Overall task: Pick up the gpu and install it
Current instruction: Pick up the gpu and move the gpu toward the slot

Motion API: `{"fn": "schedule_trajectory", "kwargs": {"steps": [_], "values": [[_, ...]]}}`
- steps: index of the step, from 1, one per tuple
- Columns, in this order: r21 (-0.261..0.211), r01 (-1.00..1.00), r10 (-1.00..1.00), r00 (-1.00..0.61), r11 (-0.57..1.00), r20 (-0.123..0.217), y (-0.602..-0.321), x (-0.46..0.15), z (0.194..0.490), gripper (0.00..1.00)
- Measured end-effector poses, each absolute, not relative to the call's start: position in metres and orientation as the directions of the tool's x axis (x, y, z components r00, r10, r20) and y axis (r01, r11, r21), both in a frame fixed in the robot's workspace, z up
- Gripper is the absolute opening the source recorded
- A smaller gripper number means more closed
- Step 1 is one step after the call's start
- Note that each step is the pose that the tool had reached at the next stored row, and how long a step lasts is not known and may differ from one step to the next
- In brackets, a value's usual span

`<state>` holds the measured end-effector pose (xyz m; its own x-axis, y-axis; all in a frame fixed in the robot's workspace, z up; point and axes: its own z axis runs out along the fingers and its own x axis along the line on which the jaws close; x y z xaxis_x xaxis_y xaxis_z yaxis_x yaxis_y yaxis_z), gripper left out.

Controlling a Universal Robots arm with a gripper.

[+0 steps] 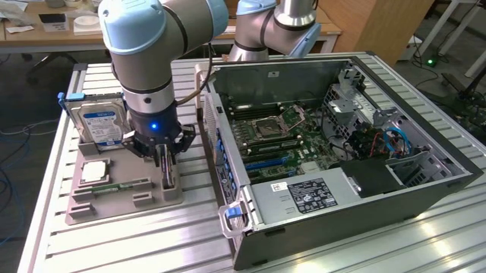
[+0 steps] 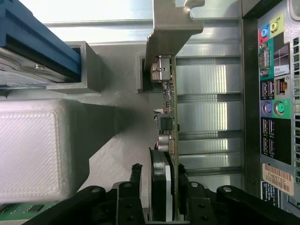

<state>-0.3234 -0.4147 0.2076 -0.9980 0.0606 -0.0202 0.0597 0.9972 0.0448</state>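
One tool (image 1: 165,159) is seen, lowered over one grey holder (image 1: 114,203) that lies on the ribbed metal tabletop (image 1: 152,242), toward the tabletop edge at the exterior view's left. One gpu (image 1: 167,176) is stood on its long edge in a slot at the side of the holder nearest the computer case (image 1: 425,193).

In the wrist view the gpu (image 2: 160,185) is shown edge-on, with its black shroud on one face, its green board on the other, and one silver bracket (image 2: 171,28) at the far end. The tool (image 2: 159,172) is set astride the card, one of its two black fingers (image 2: 134,185) on each face. The jaws are drawn partly in but not clamped: a narrow gap is seen on the shroud side, so nothing is held.

Three other parts are kept in the holder: one hard drive (image 1: 99,122) with a blue label stood upright at the holder's far end, one square processor (image 1: 95,170) laid flat, and one narrow green memory stick (image 1: 114,186) beside it.

One case is laid open on its side just beside the holder, and one motherboard (image 1: 288,142) is exposed inside it.
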Motion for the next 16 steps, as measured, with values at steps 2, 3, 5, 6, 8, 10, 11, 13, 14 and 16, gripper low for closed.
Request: {"fn": "schedule_trajectory", "kwargs": {"steps": [2, 3, 5, 6, 8, 10, 11, 13, 14, 16], "values": [[0.045, 0.06, 0.061, -0.998, 0.997, -0.02, -0.4147, -0.3234, 0.2076, 0.4], [0.045, 0.06, 0.061, -0.998, 0.997, -0.02, -0.4147, -0.3234, 0.2076, 0.4], [0.045, 0.06, 0.061, -0.998, 0.997, -0.02, -0.4147, -0.3234, 0.2076, 0.4], [0.045, 0.06, 0.061, -0.998, 0.997, -0.02, -0.4147, -0.3234, 0.2076, 0.39], [0.045, 0.06, 0.061, -0.998, 0.997, -0.02, -0.4147, -0.3233, 0.2075, 0.32], [0.045, 0.06, 0.061, -0.998, 0.997, -0.02, -0.4146, -0.3233, 0.2074, 0.32], [0.045, 0.06, 0.061, -0.998, 0.997, -0.02, -0.4147, -0.3232, 0.2074, 0.32], [0.045, 0.06, 0.061, -0.998, 0.997, -0.02, -0.4147, -0.3229, 0.2074, 0.32], [0.045, 0.06, 0.061, -0.998, 0.997, -0.02, -0.4147, -0.3228, 0.2074, 0.32], [0.045, 0.06, 0.061, -0.998, 0.997, -0.02, -0.4147, -0.3225, 0.2074, 0.32]]}}
